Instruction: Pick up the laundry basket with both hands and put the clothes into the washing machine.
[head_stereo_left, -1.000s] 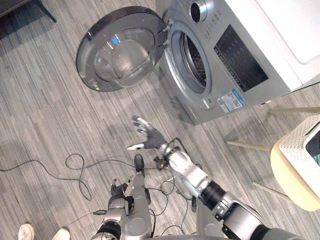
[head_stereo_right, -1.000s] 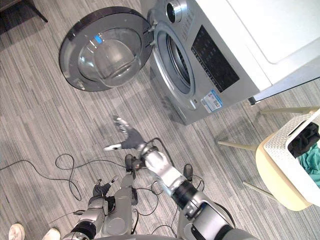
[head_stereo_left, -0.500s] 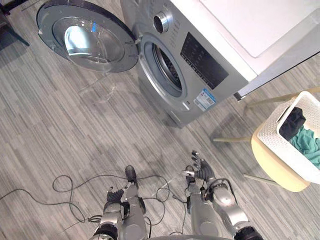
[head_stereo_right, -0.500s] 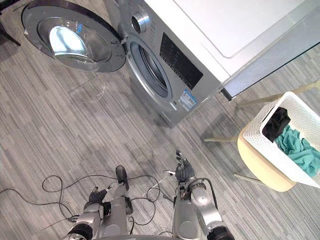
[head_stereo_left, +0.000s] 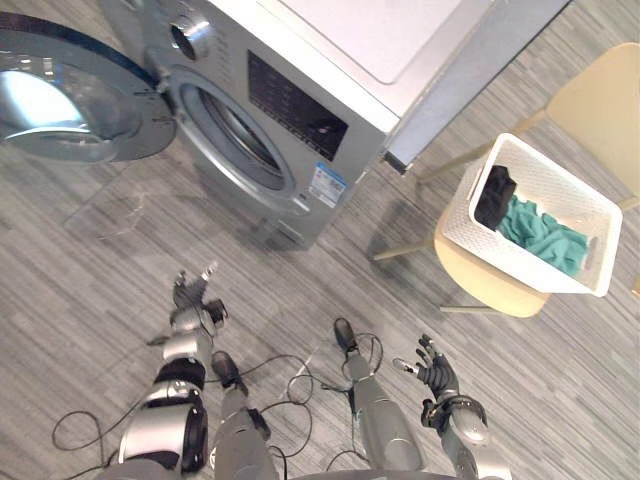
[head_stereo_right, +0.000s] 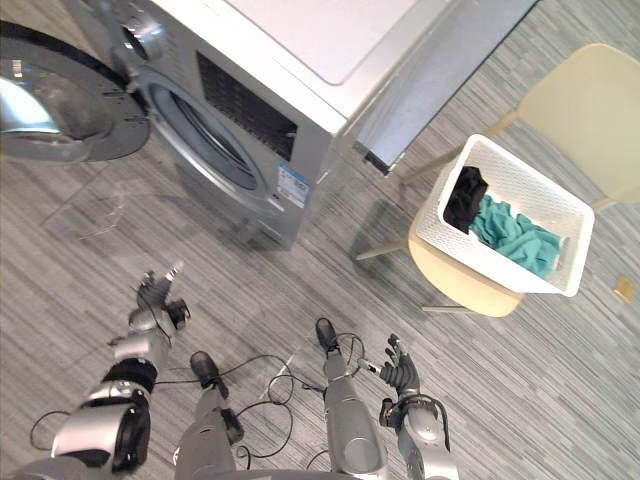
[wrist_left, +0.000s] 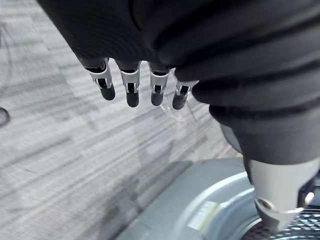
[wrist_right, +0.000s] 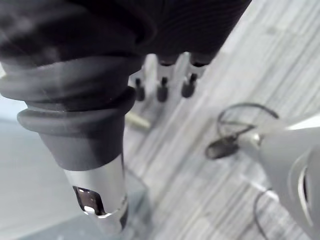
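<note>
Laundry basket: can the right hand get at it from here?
Probably not yet: the right hand hangs open well short of the laundry basket on the chair, though nothing stands between them.

A home laundry corner. A silver front-loading washing machine (head_stereo_left: 270, 90) stands with its round door (head_stereo_left: 70, 100) swung open on grey wood-look flooring (head_stereo_left: 560, 370). Beside it, a white laundry basket (head_stereo_left: 540, 215) of clothes (head_stereo_left: 540, 235) rests on a pale chair (head_stereo_left: 600, 100).

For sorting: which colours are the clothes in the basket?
Clothes: teal and black; left eye view.
</note>
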